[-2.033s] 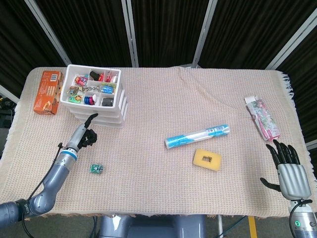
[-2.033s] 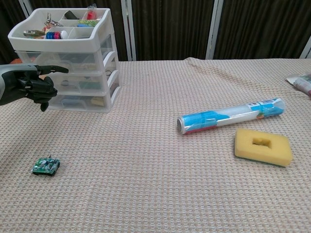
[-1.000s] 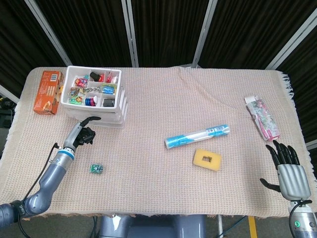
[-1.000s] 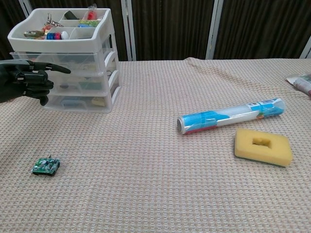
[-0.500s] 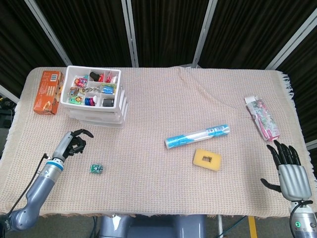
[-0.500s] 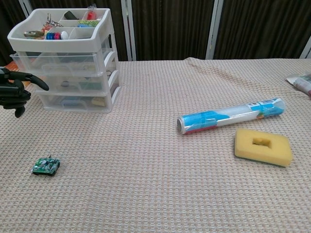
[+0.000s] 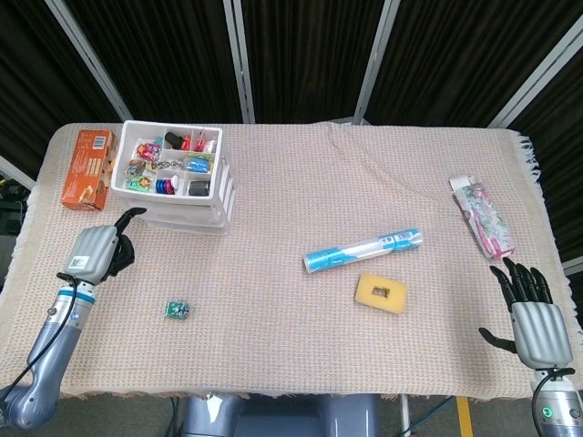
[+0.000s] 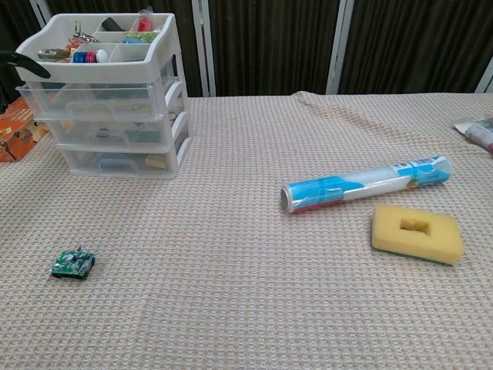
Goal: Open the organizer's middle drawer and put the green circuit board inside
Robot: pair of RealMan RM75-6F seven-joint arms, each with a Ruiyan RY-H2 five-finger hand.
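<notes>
The white three-drawer organizer (image 7: 219,196) (image 8: 108,100) stands at the back left, its top tray full of small items. Its middle drawer (image 8: 115,132) is closed, as is the bottom one; the top one is slightly open. The small green circuit board (image 7: 178,310) (image 8: 73,264) lies flat on the cloth in front of the organizer. My left hand (image 7: 98,248) hovers left of the organizer's front, fingers curled in and holding nothing; the chest view shows only a dark fingertip (image 8: 21,62) at its left edge. My right hand (image 7: 533,314) hovers at the near right corner, fingers spread and empty.
An orange box (image 7: 87,168) (image 8: 15,135) lies left of the organizer. A blue-and-white tube (image 7: 363,250) (image 8: 362,183) and a yellow sponge (image 7: 382,293) (image 8: 417,231) lie mid-table. A printed packet (image 7: 481,216) sits by the right edge.
My left hand has drawn back from the organizer's front, moving left toward the table's left edge and nearly out of the chest view. The top drawer has slid out a little; the board has not moved.
</notes>
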